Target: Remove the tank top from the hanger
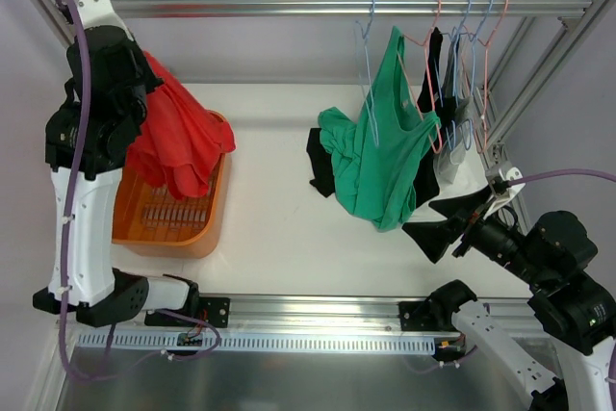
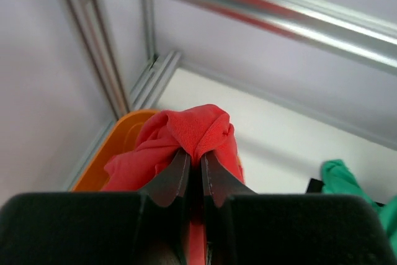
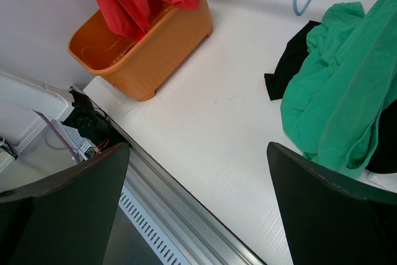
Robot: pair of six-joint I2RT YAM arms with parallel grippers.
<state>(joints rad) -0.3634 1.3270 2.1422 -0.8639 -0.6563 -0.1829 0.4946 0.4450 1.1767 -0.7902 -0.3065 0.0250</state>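
The red tank top (image 1: pixel 178 141) is hanging free of any hanger, bunched and pinched between the pressed-together fingers of the left gripper (image 2: pixel 195 156), its lower end dangling into the orange basket (image 1: pixel 207 233) at the table's left. Over on the right, a green tank top (image 1: pixel 385 141) is draping from a pink hanger (image 1: pixel 366 55) on the rail (image 1: pixel 289 7), and the right gripper (image 1: pixel 421 217) is sitting spread wide just beside its hem.

The worktop (image 1: pixel 274 218) lies bare in a wide lane between the basket (image 1: pixel 197 233) at left and the green top (image 1: pixel 385 161) at right. Above the basket, red cloth (image 1: pixel 178 141) fills the room. Hangers (image 1: pixel 462 55) crowd the right end of the rail (image 1: pixel 289 7). Black cloth (image 1: pixel 320 166) lies just beside the green top.
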